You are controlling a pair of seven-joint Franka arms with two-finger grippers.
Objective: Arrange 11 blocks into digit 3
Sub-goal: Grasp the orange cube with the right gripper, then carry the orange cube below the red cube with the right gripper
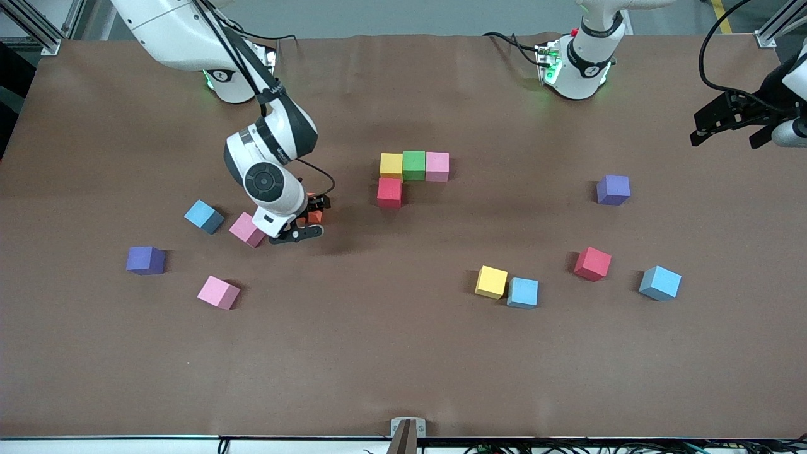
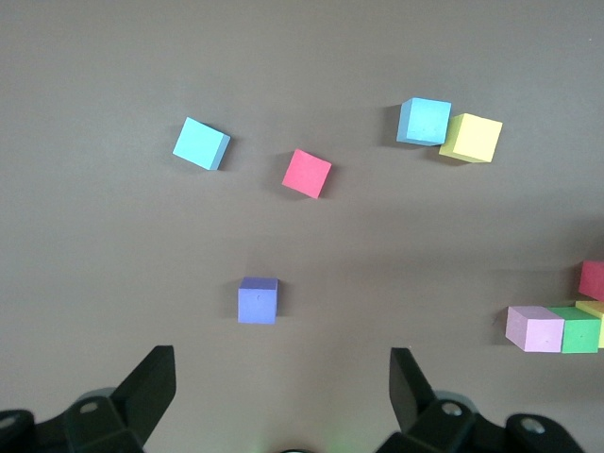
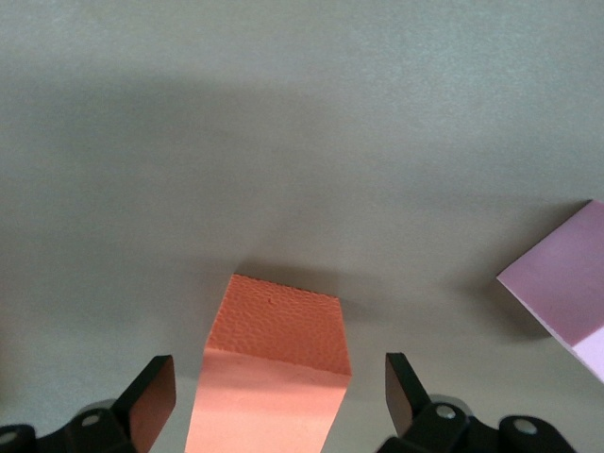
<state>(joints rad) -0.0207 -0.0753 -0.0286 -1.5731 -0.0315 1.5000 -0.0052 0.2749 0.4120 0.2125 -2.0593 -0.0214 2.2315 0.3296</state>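
Altogether fourteen cubes sit on the worktop (image 1: 403,353): three pink, three light blue, two yellow, two red, two purple, one green, one orange. At centre frame a yellow cube (image 1: 391,166), green cube (image 1: 414,165) and pink cube (image 1: 437,166) form a touching row, with a red cube (image 1: 389,192) below the yellow. Left of centre, the right gripper (image 1: 313,217) straddles the orange cube (image 3: 272,368) with fingers spread, not gripping; the left gripper (image 2: 281,387) waits spread at the upper right edge.

This is a robotics laboratory. Two white jointed robot arms (image 1: 265,157) stand bolted along one edge of a wide tabletop (image 1: 403,353) covered in plain brown matting. Aluminium frame struts (image 1: 38,25) rise at the corners, black cables (image 1: 712,57) trail off the edges, and small coloured foam cubes (image 1: 413,165) lie scattered on the matting.
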